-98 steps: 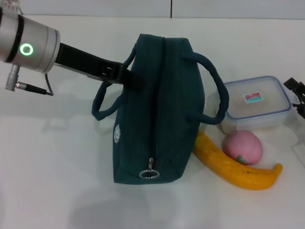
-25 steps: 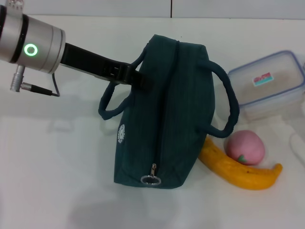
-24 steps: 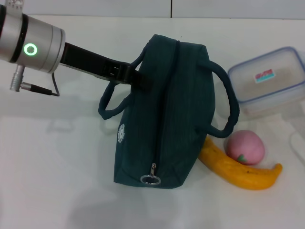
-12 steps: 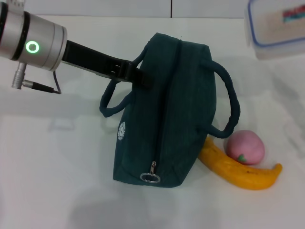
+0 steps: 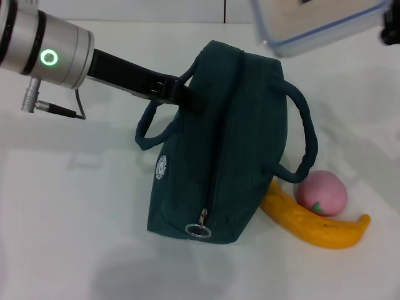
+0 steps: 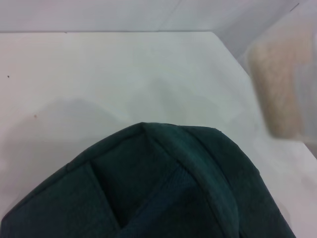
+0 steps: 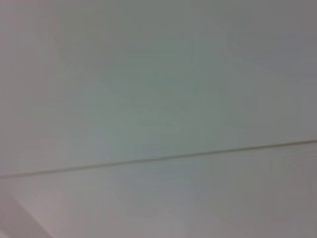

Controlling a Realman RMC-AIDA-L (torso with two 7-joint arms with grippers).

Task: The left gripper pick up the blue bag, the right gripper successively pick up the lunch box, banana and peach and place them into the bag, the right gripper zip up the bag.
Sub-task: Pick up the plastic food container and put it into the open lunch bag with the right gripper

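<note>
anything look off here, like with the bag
Yes: the blue bag looks unzipped but its edges lie together, its zipper pull at the near end, while the lunch box is already lifted above it. Nothing looks spilled or damaged.

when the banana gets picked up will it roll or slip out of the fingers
The banana is curved and lies flat on the table, so it probably won't roll freely, though it might rock. Its skin looks smooth, so a grip near the tapered end could slip; mid-body seems safer. It touches the blue bag and the peach, so lifting may nudge the peach.
</note>
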